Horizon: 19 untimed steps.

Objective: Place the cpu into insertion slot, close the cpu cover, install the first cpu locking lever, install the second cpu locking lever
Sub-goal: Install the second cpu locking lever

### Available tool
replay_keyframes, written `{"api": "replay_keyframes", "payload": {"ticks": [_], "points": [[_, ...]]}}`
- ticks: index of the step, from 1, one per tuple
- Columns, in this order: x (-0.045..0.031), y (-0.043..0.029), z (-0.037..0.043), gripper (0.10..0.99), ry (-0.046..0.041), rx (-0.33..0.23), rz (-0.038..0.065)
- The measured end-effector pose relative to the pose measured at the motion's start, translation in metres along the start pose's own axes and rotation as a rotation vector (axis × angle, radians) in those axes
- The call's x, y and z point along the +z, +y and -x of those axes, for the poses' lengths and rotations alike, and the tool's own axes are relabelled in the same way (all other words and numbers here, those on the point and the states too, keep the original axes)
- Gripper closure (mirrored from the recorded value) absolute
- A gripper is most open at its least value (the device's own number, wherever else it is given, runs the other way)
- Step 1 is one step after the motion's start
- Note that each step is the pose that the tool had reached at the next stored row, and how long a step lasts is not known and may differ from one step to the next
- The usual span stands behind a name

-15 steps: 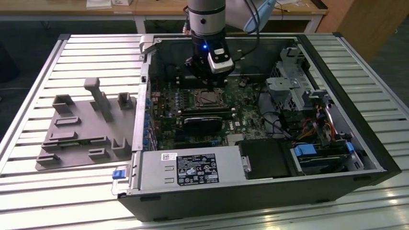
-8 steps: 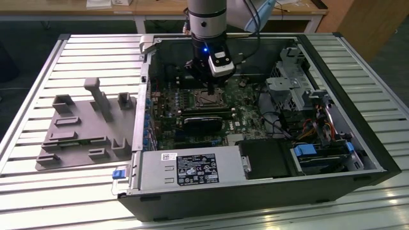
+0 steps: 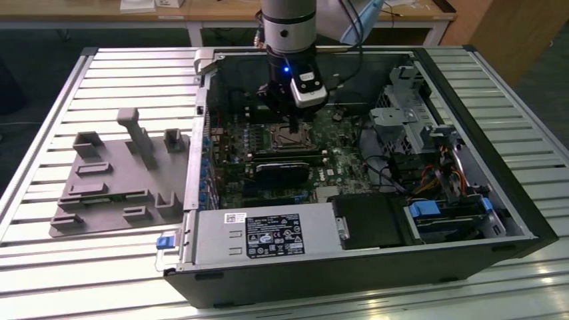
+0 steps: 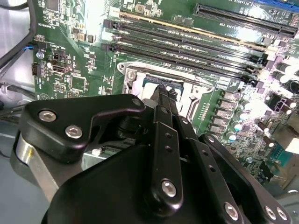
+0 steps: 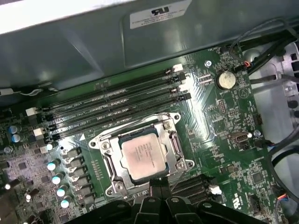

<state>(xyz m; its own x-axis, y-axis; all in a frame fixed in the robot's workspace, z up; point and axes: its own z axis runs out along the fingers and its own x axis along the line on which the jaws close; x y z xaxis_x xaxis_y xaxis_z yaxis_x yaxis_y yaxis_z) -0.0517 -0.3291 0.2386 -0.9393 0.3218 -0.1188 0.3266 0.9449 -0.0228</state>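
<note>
- Over the insertion slot (image 5: 140, 156) we log the gripper (image 4: 164, 95), hanging low on the motherboard (image 5: 224, 126) inside the open computer case (image 3: 524, 220); its fingers (image 4: 163, 140) run together to a narrow tip, so we record it as closed with nothing between them.
- Seated in that slot we list the cpu (image 5: 141, 157), silver top up and lying flat and square to the socket; we judge the placing step done, since the chip rests free of the gripper.
- Around the cpu we note the cpu cover (image 5: 170, 142), its metal frame lying down over the chip's edges with the window showing the lid; we take it as lowered to press the chip into the contacts.
- At the slot's edge nearest the arm, the gripper tip sits against the frame in both wrist views; we judge it is working at the cover or a locking lever there, though we cannot tell which lever, nor whether either is latched.
- Beside the slot, on the far side from the gripper, we enter the memory slots (image 5: 112, 105), long and parallel, one of them holding a memory module.
- Outside the case, well apart from the slot on the exterior view's left, we enter a grey fixture tray (image 3: 106, 193) on the slatted table (image 3: 53, 267), standing by for parts.
</note>
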Motion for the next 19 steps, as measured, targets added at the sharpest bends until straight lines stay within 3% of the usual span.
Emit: {"api": "replay_keyframes", "payload": {"ticks": [4, 10, 19], "points": [[-0.0006, -0.0037, 0.0013, 0.984, 0.0, 0.0, 0.0], [0.0001, -0.0152, 0.0053, 0.984, 0.0004, 0.0, 0.001], [0.0027, -0.0258, 0.0072, 0.984, 0.0036, -0.013, 0.013]]}}
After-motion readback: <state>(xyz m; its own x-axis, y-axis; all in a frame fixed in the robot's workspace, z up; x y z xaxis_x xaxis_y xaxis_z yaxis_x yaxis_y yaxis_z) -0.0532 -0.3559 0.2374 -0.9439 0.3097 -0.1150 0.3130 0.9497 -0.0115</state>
